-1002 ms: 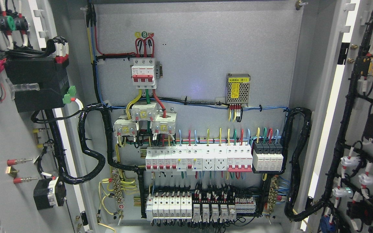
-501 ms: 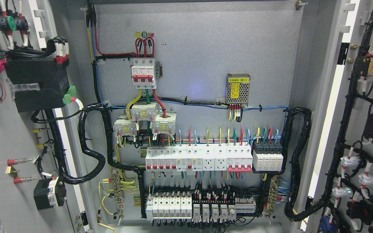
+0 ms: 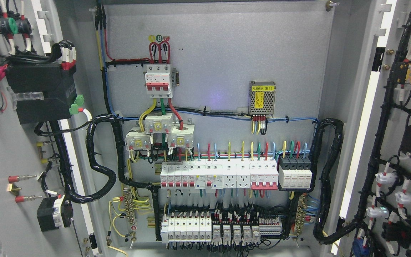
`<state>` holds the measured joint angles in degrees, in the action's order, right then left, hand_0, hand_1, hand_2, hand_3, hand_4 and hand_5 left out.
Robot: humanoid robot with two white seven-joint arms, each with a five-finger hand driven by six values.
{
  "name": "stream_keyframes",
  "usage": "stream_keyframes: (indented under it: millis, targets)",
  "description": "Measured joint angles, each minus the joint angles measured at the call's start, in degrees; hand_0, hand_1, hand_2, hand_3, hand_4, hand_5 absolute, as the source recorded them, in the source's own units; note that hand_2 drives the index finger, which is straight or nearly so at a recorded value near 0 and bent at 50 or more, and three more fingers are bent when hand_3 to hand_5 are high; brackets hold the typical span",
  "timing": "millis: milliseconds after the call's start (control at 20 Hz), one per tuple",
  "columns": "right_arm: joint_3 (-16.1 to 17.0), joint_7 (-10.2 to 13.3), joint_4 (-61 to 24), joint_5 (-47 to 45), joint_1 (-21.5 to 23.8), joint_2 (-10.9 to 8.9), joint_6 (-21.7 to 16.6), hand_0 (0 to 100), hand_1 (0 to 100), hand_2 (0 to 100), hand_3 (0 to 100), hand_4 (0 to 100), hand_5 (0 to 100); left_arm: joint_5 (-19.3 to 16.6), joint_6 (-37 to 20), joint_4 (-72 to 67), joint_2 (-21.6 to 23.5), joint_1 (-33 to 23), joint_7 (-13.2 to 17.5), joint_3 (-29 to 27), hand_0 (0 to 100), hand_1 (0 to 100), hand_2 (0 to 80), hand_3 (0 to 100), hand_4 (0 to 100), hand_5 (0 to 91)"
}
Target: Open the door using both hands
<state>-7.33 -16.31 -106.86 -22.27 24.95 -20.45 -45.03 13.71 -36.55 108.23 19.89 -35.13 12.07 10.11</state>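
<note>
A grey electrical cabinet fills the head view with both doors swung wide. The left door (image 3: 2, 150) shows its inner face at the left edge, carrying a black box, coloured terminals and black cable. The right door (image 3: 391, 117) shows its inner face at the right edge, with black wiring looms and small white lamps. Between them the back panel (image 3: 219, 60) holds a red-toggled main breaker (image 3: 159, 82), a meshed power supply (image 3: 262, 98) and rows of white breakers (image 3: 219, 175). Neither hand nor arm shows anywhere in the view.
Black corrugated cable conduits (image 3: 100, 171) loop from each door hinge side into the cabinet. A lower rail of terminal blocks and relays (image 3: 223, 228) runs along the cabinet bottom. Yellow earth wires (image 3: 120, 214) hang at the lower left.
</note>
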Motion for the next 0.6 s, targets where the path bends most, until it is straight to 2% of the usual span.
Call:
stream_keyframes:
  millis: [300,601]
  targets:
    - [1.54,0.07,-2.01,-5.25,0.25,-0.53,-0.01,0,0,0,0,0,0,0.95,-1.60,2.82,0.53,1.39,-0.07,-0.74,0,0,0.0,0,3,0.0]
    - [2.50,0.12,-3.52,-7.61,0.05,-0.69,-0.01,0,0,0,0,0,0,1.37,-6.30,4.91,0.89,2.52,-0.19,-1.22,0,0,0.0,0,3,0.0]
